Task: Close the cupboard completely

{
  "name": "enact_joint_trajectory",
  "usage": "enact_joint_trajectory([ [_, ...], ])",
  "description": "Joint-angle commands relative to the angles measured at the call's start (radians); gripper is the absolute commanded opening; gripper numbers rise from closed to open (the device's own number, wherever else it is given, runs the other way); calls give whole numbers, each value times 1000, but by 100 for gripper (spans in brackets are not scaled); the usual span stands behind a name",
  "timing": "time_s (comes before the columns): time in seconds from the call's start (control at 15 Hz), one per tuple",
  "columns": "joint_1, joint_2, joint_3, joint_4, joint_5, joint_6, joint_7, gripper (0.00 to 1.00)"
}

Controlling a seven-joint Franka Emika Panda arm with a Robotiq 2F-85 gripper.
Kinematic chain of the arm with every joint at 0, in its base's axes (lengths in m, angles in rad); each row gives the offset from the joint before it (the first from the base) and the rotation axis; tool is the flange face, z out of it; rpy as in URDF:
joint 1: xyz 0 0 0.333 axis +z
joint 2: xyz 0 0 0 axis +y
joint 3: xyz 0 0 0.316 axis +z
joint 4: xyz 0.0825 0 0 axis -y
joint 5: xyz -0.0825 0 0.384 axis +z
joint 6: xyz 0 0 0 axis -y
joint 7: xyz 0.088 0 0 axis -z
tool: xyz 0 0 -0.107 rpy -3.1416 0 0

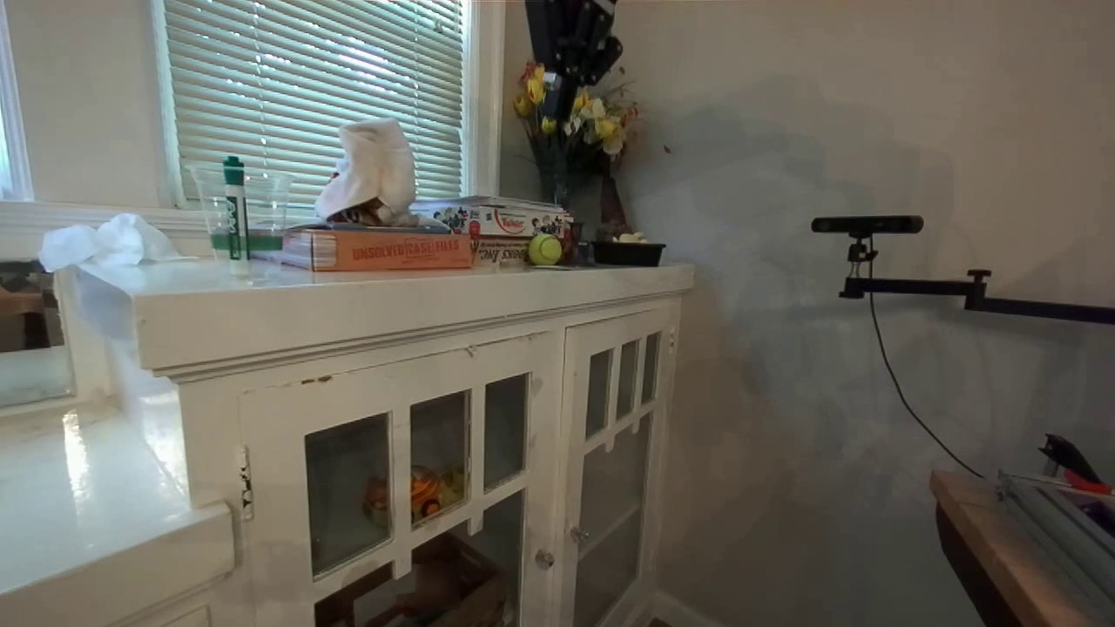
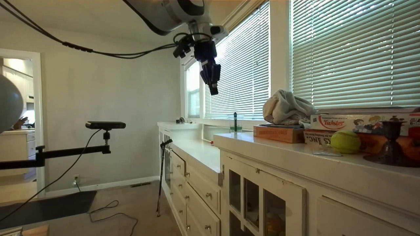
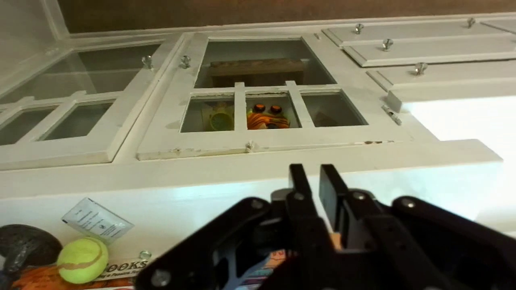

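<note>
The cupboard (image 1: 418, 296) is white with a flat top; it also shows in an exterior view (image 2: 315, 170) and the wrist view (image 3: 225, 173). Its wide glass-paned door (image 3: 217, 141) stands slightly proud of the frame at its knob-side edge, as also seen in an exterior view (image 2: 297, 209). The other door (image 3: 90, 149) also has a raised edge, with a thin dark gap beside it. My gripper (image 3: 309, 169) points down, high above the cupboard top, in both exterior views (image 1: 556, 109) (image 2: 214, 91). Its fingers are a small gap apart with nothing between them, touching nothing.
On the cupboard top are an orange box (image 1: 401, 251), a Twister box (image 2: 341, 122), a tennis ball (image 1: 545, 250), a cloth (image 1: 375, 165), a cup with a marker (image 1: 235, 209), a dark candlestick (image 2: 392, 144) and flowers (image 1: 601, 122). Drawers (image 2: 203, 193) adjoin it.
</note>
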Motion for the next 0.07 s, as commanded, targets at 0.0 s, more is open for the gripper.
enact_joint_trajectory([
  [0.0, -239, 91, 173, -17, 135, 39, -84, 29],
])
